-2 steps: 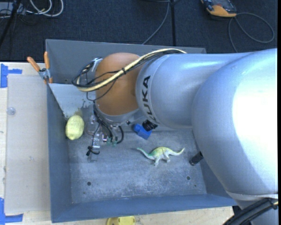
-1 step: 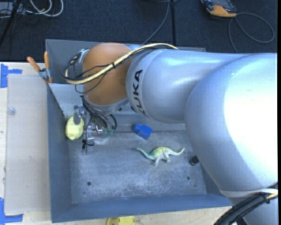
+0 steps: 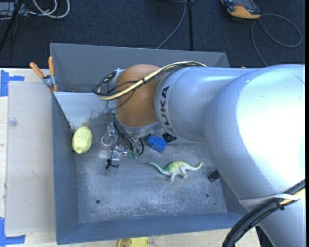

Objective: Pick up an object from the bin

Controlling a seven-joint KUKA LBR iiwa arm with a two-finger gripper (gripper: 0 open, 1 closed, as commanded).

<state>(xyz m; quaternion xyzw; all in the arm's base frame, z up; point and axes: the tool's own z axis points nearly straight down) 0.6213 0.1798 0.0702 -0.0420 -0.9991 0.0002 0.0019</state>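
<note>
We see the jaws low over bare, scuffed grey metal in the left half of the bin (image 3: 144, 207); whether they are spread or pressed together we cannot tell. Just to their left, by the left wall, lies a pebbly yellow-green lemon (image 3: 82, 139). A blue block (image 3: 156, 143) and a green plastic dinosaur (image 3: 176, 169) lie to their right. The smooth silver arm (image 3: 221, 107) reads "UKA".

A thick, rounded silver-grey arm (image 3: 237, 117) with black KUKA lettering (image 3: 165, 109) ends in an orange domed cover (image 3: 136, 99), looped black and cream cables (image 3: 118, 84) and a small metal gripper (image 3: 112, 156).
</note>
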